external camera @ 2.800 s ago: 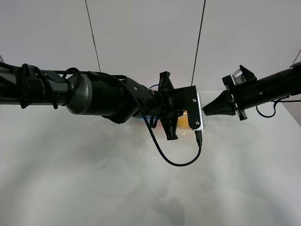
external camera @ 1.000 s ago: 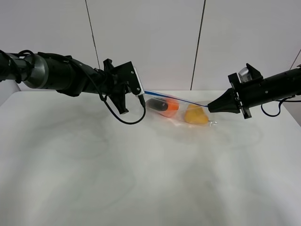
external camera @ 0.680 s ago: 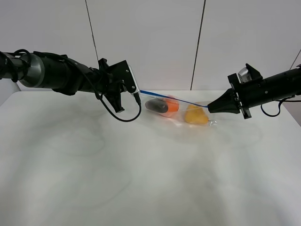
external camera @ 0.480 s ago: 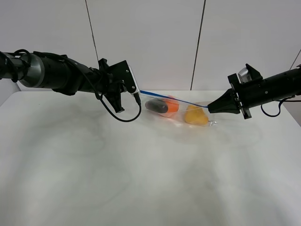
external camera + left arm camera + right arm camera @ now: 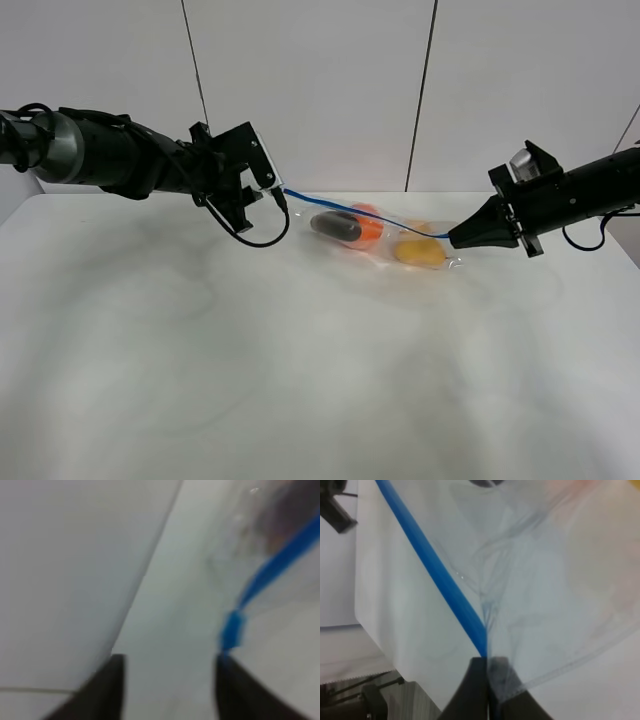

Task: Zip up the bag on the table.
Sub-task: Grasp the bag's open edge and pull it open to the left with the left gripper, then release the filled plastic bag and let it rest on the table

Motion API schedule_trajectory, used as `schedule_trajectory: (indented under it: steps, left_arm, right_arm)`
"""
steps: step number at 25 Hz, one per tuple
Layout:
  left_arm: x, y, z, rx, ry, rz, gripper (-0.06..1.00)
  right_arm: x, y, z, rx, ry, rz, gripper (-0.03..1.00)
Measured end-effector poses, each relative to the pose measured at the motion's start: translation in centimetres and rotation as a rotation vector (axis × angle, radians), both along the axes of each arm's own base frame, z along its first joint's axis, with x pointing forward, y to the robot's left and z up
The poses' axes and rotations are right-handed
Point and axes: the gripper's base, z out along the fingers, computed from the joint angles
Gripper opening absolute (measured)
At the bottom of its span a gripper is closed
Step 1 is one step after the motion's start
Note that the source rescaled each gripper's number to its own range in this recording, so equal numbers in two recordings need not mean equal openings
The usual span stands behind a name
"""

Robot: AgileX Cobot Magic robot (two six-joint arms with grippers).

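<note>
The clear bag (image 5: 385, 242) lies at the back of the white table (image 5: 300, 350), with an orange (image 5: 368, 226), a dark eggplant (image 5: 335, 226) and a yellow pear (image 5: 418, 251) inside. Its blue zipper strip (image 5: 340, 208) sags between the two grippers. My left gripper (image 5: 277, 192) is at the strip's left end. In the left wrist view this gripper (image 5: 167, 662) stands open, and the strip's blue end (image 5: 231, 631) sits just off one fingertip (image 5: 227, 672). My right gripper (image 5: 456, 238) is shut on the strip's right end, pinching the strip (image 5: 435, 570) between its closed fingers (image 5: 487, 670).
A black cable (image 5: 262, 238) loops down from the left wrist, close above the table. A white panelled wall (image 5: 320, 90) with dark seams stands right behind the table's back edge. The bag's crinkled plastic (image 5: 545, 580) spreads out beside the right gripper.
My left gripper has opened and drawn back to the left along the strip. The strip, taut before, now sags. My right gripper has sunk slightly, still gripping.
</note>
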Motion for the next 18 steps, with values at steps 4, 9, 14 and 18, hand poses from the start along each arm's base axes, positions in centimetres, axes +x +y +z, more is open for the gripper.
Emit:
schedule_trajectory:
  steps: [4, 9, 14, 18]
  left_arm:
    - [0.0, -0.1, 0.0, -0.030, 0.010, 0.019, 0.89]
    - [0.4, 0.7, 0.4, 0.007, -0.049, 0.102, 0.92]
    - [1.0, 2.9, 0.5, -0.046, -0.060, 0.232, 0.92]
    - [1.7, 6.7, 0.4, -0.163, -0.033, 0.405, 0.92]
  right_arm:
    - [0.0, 0.0, 0.0, -0.001, 0.000, 0.001, 0.00]
    - [0.0, 0.0, 0.0, -0.002, 0.001, 0.003, 0.00]
    - [0.0, 0.0, 0.0, -0.001, 0.001, 0.002, 0.00]
    - [0.0, 0.0, 0.0, -0.001, 0.001, 0.002, 0.00]
